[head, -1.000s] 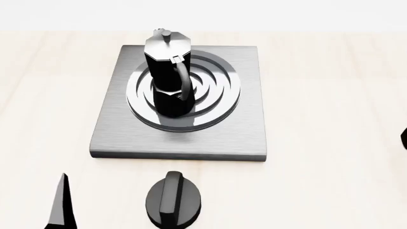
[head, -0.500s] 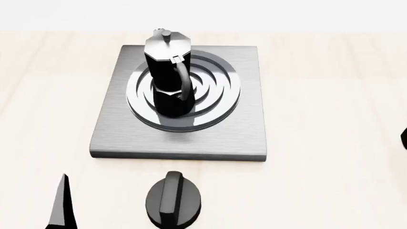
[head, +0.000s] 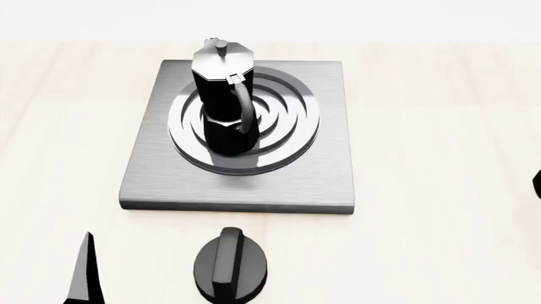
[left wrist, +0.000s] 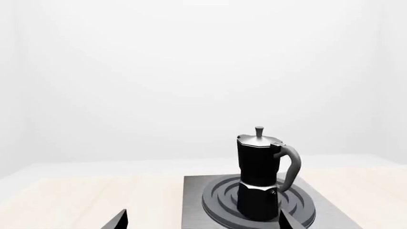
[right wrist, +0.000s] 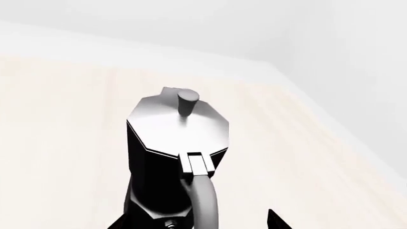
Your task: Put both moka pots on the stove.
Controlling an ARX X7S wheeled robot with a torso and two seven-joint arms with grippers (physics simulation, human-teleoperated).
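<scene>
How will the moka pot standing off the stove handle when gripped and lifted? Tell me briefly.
Likely rigid: the moka pot looks like faceted hard metal, so it should not deform. Probably tippy: it stands tall and slim on the table; a high push could topple it. Held by its side handle, it may swing off-balance.

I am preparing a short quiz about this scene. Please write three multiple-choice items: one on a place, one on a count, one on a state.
1. Where does the moka pot in the head view stand?
A. on the stove's rings
B. on the bare table
C. on the black knob

2. How many moka pots stand on the stove?
A. none
B. one
C. two

3. How does that pot stand?
A. on its side
B. upside down
C. upright

Key:
1 A, the moka pot rests on the rings of the stove.
2 B, only one stands there.
3 C, its lid knob points up.
</scene>
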